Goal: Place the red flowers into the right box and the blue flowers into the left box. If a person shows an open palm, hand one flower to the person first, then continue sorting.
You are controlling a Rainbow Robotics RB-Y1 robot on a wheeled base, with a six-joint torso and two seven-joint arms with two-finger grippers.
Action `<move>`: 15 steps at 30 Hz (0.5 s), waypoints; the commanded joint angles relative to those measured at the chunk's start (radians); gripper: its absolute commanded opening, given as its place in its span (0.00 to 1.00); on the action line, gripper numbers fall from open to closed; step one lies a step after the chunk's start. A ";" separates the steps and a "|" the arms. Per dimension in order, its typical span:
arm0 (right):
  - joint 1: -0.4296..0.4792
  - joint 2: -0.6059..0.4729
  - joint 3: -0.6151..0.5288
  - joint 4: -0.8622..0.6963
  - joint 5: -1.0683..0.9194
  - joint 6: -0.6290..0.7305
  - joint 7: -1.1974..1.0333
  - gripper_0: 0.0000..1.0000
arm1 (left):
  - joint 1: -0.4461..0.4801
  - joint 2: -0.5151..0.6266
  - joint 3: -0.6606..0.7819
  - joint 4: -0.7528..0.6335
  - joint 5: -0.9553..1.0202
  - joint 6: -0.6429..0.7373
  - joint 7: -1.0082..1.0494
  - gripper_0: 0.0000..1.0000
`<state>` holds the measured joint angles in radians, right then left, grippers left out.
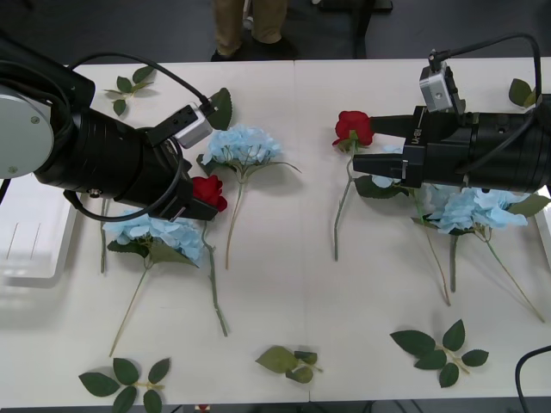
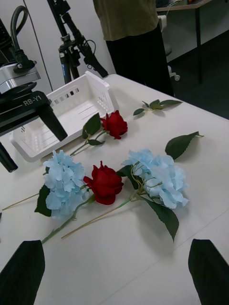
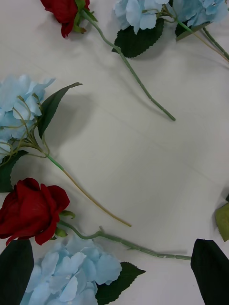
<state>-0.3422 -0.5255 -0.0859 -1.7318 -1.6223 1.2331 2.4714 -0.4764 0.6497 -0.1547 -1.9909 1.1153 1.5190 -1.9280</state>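
Over the bench:
Left gripper [image 1: 205,205]: its jaws are spread and hold nothing, the black fingers [image 3: 16,269] at the two corners of the left wrist view; it hangs low just above a red rose [image 1: 209,191] and a blue flower [image 1: 159,232].
Rose under the left jaws: bloom lying on the bench beside one finger, its green stem running out across the white top between the fingers.
Right gripper [image 1: 366,144]: jaws parted and empty, pointing toward the second red rose [image 1: 353,127], whose stem trails down the bench toward the robot.
Blue flowers: one [image 1: 244,144] just beyond the left gripper; others [image 1: 469,208] under the right arm.
Left box [image 1: 30,241]: white tray at the bench's left edge, beneath the left arm, with a red rose right beside it.
Loose leaf sprigs [image 1: 441,348]: scattered along the near edge and far corners.
Person [image 1: 250,24]: tan trousers beyond the far edge, touching nothing.
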 commanded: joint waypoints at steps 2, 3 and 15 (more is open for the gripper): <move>0.016 0.041 0.012 0.026 -0.018 0.006 -0.034 0.88 | 0.059 0.008 -0.043 0.015 -0.005 -0.002 -0.003 0.96; 0.009 0.032 0.008 0.028 -0.018 0.006 -0.045 0.88 | 0.070 0.008 -0.046 0.015 -0.003 0.003 0.003 0.96; -0.018 -0.389 -0.011 0.028 -0.113 0.112 -0.477 0.88 | -0.022 0.281 -0.052 0.010 0.215 0.046 0.259 0.96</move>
<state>-0.3393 -0.7550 -0.0848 -1.6946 -1.6957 1.2902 2.1022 -0.4441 0.7942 -0.1932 -1.9693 1.2663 1.5539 -1.8980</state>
